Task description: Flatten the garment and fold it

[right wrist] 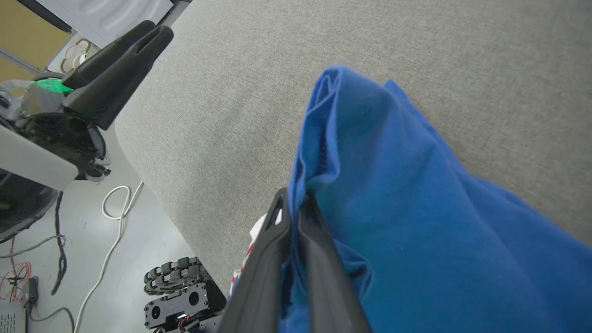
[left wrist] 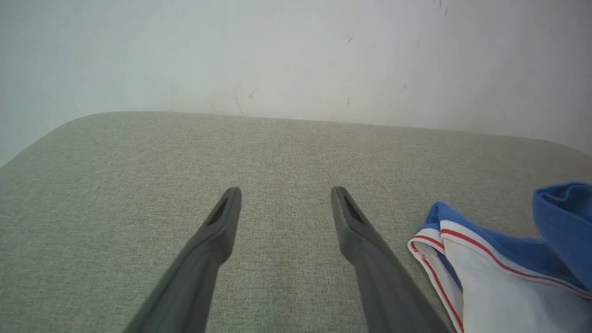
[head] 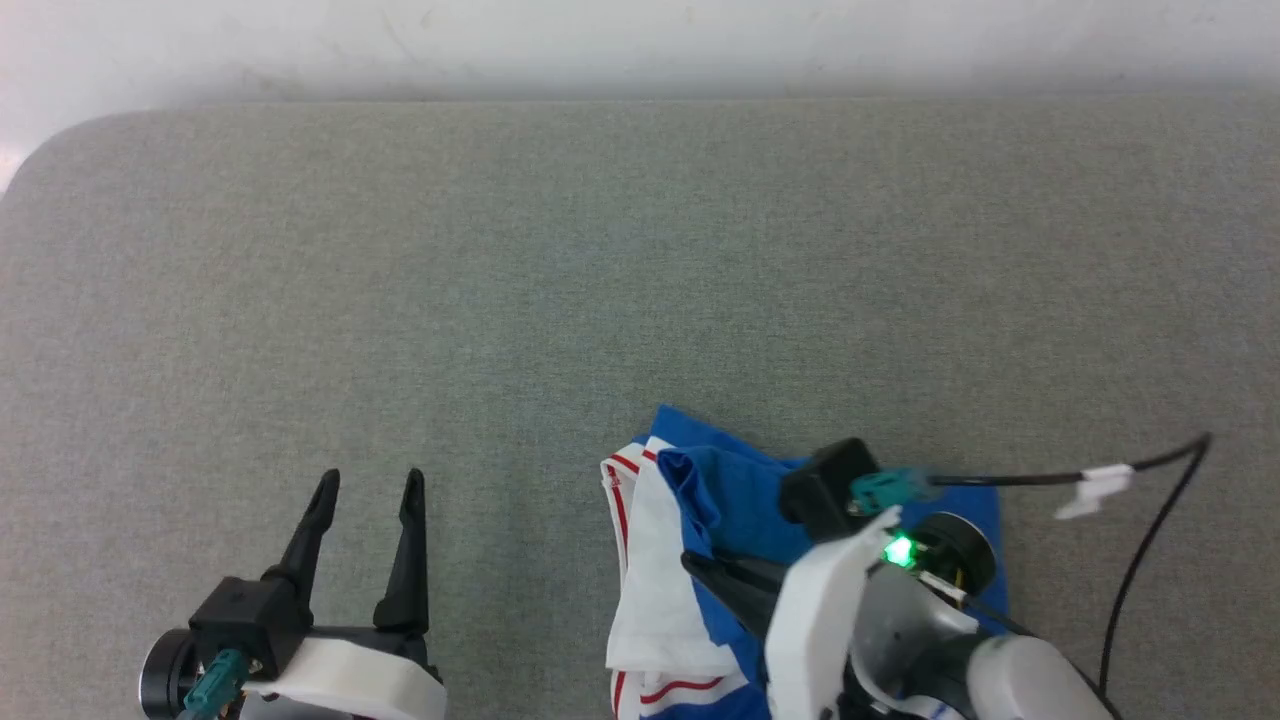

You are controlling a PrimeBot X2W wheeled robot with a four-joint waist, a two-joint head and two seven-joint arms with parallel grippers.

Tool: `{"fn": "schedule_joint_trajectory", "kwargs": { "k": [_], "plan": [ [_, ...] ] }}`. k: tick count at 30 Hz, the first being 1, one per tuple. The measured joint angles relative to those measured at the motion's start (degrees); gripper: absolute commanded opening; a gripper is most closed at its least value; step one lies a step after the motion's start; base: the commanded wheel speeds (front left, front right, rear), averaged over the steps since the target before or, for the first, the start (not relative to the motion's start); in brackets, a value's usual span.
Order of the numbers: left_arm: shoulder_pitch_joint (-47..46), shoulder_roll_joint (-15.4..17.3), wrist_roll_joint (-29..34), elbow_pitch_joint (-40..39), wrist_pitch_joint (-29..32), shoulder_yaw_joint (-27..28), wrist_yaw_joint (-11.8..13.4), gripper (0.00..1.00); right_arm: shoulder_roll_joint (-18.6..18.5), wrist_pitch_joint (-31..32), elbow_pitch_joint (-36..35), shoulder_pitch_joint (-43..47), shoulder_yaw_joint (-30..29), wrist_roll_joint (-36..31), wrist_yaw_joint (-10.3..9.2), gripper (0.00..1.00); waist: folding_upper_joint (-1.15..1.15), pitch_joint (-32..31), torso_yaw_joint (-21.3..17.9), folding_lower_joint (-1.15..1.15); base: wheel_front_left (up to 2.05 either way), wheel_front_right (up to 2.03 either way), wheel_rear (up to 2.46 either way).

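Where the near edge of the table (head: 500, 250) is reached, right of its middle, the garment (head: 735, 495) is found bunched in a heap. Toward the heap's left side a white sleeve panel edged with red-and-white striped trim is shown. Toward the heap's right side royal-blue cloth is piled in soft folds, and one blue fold is lifted off the table. That fold is pinched between the closed fingers of the right gripper (right wrist: 293, 199). Above the table's near-left part the left gripper (head: 370, 480) is held with its fingers spread and nothing between them; the table is not touched. The table is covered in grey-green woven fabric, and its far-left corner is rounded. Beyond the table's far edge a pale, scuffed wall (head: 600, 40) is seen. Below the table's near edge, in the right wrist view, a grey floor (right wrist: 148, 231) is shown, with a looped white cable (right wrist: 118, 187) and a wheeled base (right wrist: 178, 277) on it. One garment, two grippers with two fingers each, one green light (head: 898, 550) and one black cable (head: 1150, 540) carrying one white tag (head: 1100, 487) are counted.
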Motion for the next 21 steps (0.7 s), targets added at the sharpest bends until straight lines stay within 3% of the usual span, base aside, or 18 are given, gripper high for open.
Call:
{"fn": "schedule_joint_trajectory", "kwargs": {
  "k": [8,13,15,16,17,21],
  "plan": [
    [-2.2,-1.3,0.1,1.5,0.0,-0.5,-1.1,1.0,1.0,1.6,12.4,-6.0,3.7,-11.7,0.0,0.0,0.0,1.0,1.1,0.01,0.0,0.0,0.0],
    [-3.0,-3.0,0.1,3.1,0.0,-0.9,-2.1,1.0,1.3,2.2,17.8,-8.7,4.9,-14.5,0.01,0.02,0.0,1.3,1.8,0.01,0.0,0.0,0.0],
    [-3.1,-3.6,0.4,3.7,0.0,-0.9,-2.6,1.0,1.5,2.6,19.2,-9.0,5.2,-14.8,0.01,0.24,0.0,1.3,1.9,0.0,0.0,0.0,0.0],
    [-3.1,-3.8,0.6,3.9,0.0,-0.8,-2.8,1.0,1.6,2.9,19.4,-9.2,5.3,-14.8,0.01,0.42,0.0,1.2,1.9,0.0,0.0,0.0,0.0],
    [-3.1,-3.9,0.7,4.1,0.0,-0.7,-3.0,1.0,1.7,3.0,19.6,-9.4,5.5,-14.5,0.01,1.0,0.0,1.2,1.9,0.0,0.0,0.0,0.0],
    [-3.1,-4.2,1.0,4.9,0.0,0.0,-3.5,1.0,1.9,3.5,18.6,-9.4,5.1,-10.8,0.09,1.0,0.0,0.9,1.3,0.0,0.0,0.0,0.0]
  ]
}}
